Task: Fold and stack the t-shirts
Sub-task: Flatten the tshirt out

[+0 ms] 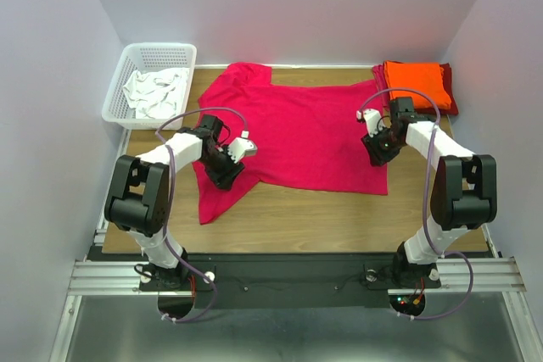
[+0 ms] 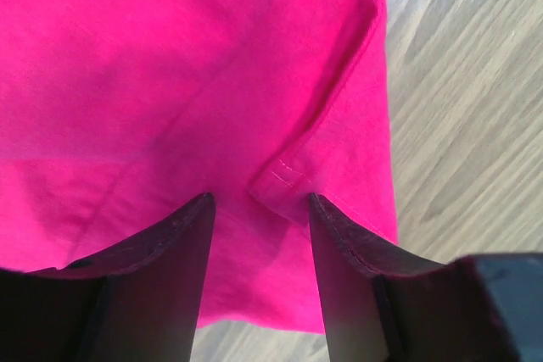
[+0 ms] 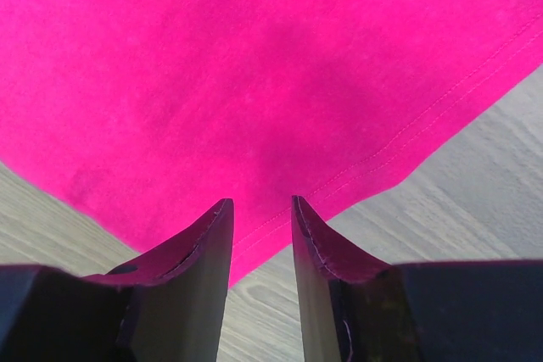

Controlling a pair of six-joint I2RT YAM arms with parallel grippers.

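Note:
A bright pinkish-red t-shirt (image 1: 297,133) lies spread flat across the middle of the table (image 1: 305,218), with one sleeve trailing toward the front left. My left gripper (image 1: 226,170) hovers over that sleeve, open. In the left wrist view the sleeve's folded hem corner (image 2: 284,180) lies just beyond the open left gripper (image 2: 259,201). My right gripper (image 1: 374,152) stands open above the shirt's right hem, and the stitched edge (image 3: 356,171) runs under the right gripper (image 3: 261,203). A folded orange t-shirt (image 1: 415,84) rests on a darker red t-shirt (image 1: 450,101) at the back right.
A white plastic basket (image 1: 127,65) holding white cloth (image 1: 154,91) stands at the back left, off the table's corner. Walls close in on both sides and behind. Bare wood shows along the front of the table.

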